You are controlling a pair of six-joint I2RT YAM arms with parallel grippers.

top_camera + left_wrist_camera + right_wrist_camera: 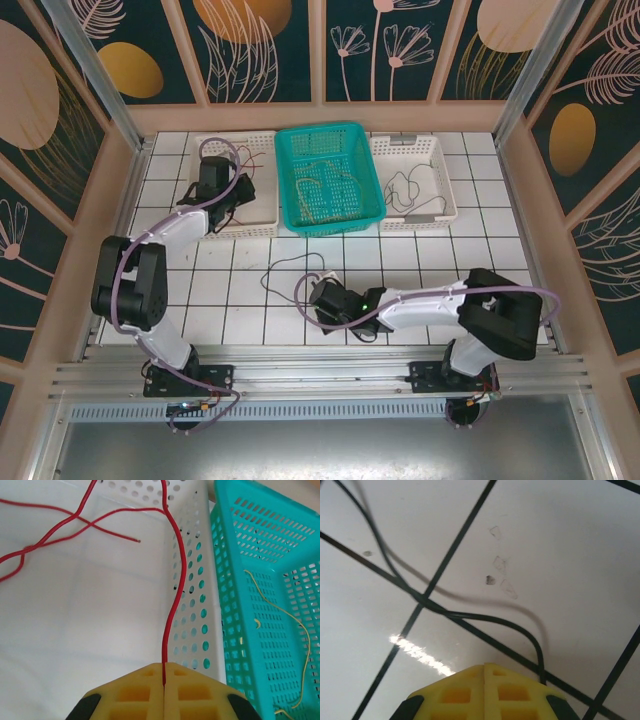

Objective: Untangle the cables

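A red cable (pixel 177 575) is pinched in the closed left gripper (pixel 164 672) above the white basket (pixel 195 555). The right gripper (pixel 485 670) is shut low over the tiles (pixel 560 545); the black cable (pixel 470 616) passes its edge and may be missed.

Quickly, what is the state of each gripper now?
Left gripper: closed on the red cable.
Right gripper: closed; the black cable reaches it, but whether it is held cannot be told.
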